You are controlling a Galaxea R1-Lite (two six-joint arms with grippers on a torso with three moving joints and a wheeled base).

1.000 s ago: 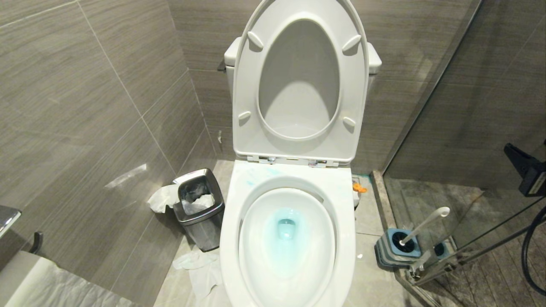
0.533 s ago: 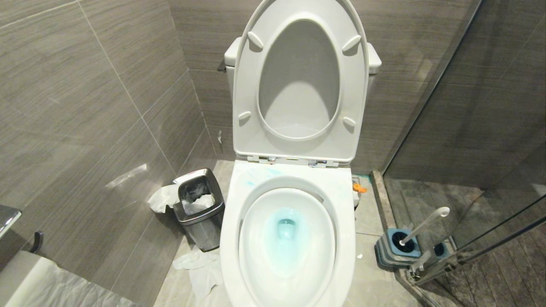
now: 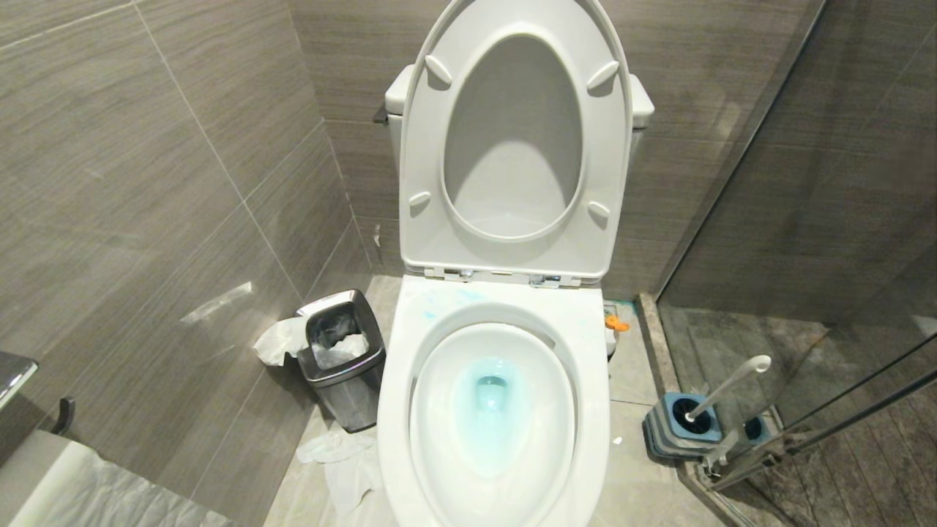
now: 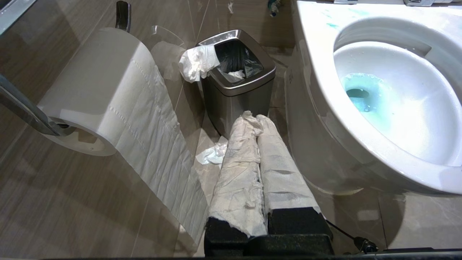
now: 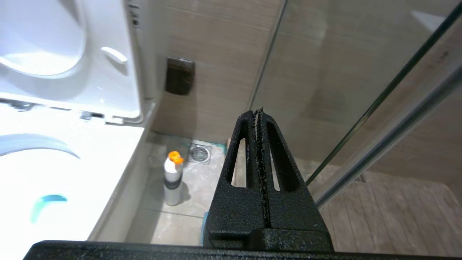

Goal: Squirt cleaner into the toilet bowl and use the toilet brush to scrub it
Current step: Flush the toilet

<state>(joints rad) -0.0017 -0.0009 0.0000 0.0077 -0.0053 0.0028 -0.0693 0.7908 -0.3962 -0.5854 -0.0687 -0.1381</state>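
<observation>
White toilet brush [image 3: 725,388] stands in its blue-and-grey holder [image 3: 677,428] on the floor right of the toilet bowl [image 3: 498,410], against the glass partition [image 3: 805,219]. Its handle leans, long axis rising from the holder up and to the right, rounded tip uppermost. Turquoise cleaner [image 3: 489,406] tints the basin water. Right gripper [image 5: 260,119] is clenched, empty, beside the bowl. Left gripper [image 4: 254,122], paper-wrapped, is closed near the steel bin [image 4: 236,79].

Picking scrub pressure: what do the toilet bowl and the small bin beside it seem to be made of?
The toilet bowl looks like glazed white ceramic: glossy, with soft highlights. The bin looks like brushed steel: grey, dull sheen, with a dark liner inside.
</observation>
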